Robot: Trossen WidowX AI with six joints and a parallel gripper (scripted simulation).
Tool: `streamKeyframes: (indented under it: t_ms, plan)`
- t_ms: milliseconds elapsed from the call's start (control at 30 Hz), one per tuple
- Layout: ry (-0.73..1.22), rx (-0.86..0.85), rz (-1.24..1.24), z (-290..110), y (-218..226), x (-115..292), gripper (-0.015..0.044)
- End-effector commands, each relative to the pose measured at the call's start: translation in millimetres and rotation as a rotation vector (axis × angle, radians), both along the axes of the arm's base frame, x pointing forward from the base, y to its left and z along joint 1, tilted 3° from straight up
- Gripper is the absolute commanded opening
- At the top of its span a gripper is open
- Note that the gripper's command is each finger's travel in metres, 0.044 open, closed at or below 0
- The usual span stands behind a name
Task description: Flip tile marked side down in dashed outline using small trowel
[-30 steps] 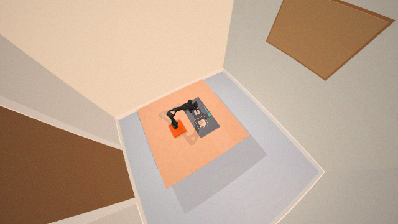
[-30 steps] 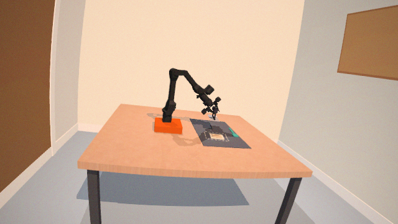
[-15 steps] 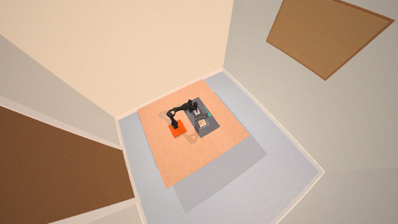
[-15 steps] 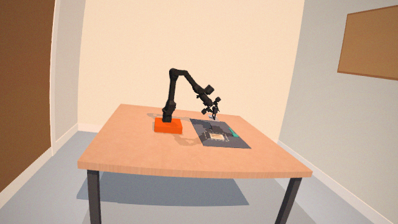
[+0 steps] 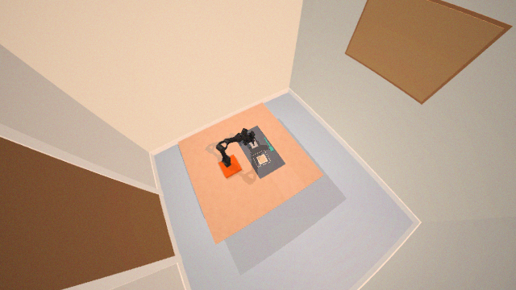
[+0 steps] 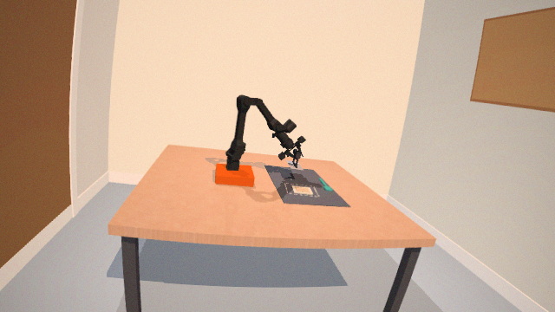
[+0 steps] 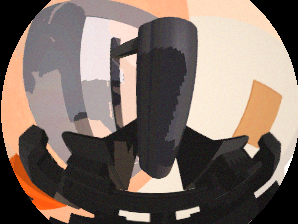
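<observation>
My gripper (image 5: 253, 142) (image 6: 296, 161) is shut on the small trowel (image 7: 162, 96), which has a dark handle and a pale blade (image 6: 291, 164). It holds the trowel just above the far end of the dark grey mat (image 5: 278, 163) (image 6: 334, 200). The square beige tile (image 5: 262, 159) (image 6: 302, 190) lies flat inside the dashed outline (image 5: 255, 152) (image 6: 287, 185) on the mat, nearer the camera than the gripper and apart from the trowel. I cannot tell which face of the tile is up. In the wrist view the handle fills the middle and hides the tile.
A teal tool (image 5: 268, 145) (image 6: 325, 185) lies on the mat's right edge beside the outline. The arm's orange base block (image 5: 230, 169) (image 6: 234, 175) stands left of the mat on the wooden table (image 5: 258, 201) (image 6: 182, 217).
</observation>
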State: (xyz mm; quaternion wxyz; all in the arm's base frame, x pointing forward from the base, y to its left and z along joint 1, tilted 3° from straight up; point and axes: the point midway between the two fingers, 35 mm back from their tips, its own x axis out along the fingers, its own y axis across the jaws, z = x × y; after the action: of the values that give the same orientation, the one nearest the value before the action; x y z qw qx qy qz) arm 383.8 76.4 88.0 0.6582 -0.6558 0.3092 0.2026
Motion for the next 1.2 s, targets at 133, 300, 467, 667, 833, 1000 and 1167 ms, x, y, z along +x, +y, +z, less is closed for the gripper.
streamKeyframes:
  t_ms: [133,300,467,667,833,1000,1167]
  plan:
    - [-0.003,0.006,0.005,-8.8,27.5,-10.1,0.0]
    - [-0.005,0.009,0.008,-15.8,44.9,-18.0,0.0]
    - [-0.008,0.012,0.012,-22.4,61.6,-27.0,0.0]
    - [-0.016,0.014,0.018,-30.0,80.8,-38.9,0.0]
    - [-0.024,0.016,0.024,-36.0,96.0,-49.7,0.0]
    - [-0.03,0.017,0.027,-39.1,103.3,-55.4,0.0]
    - [-0.029,0.017,0.027,-46.2,103.4,-55.1,0.0]
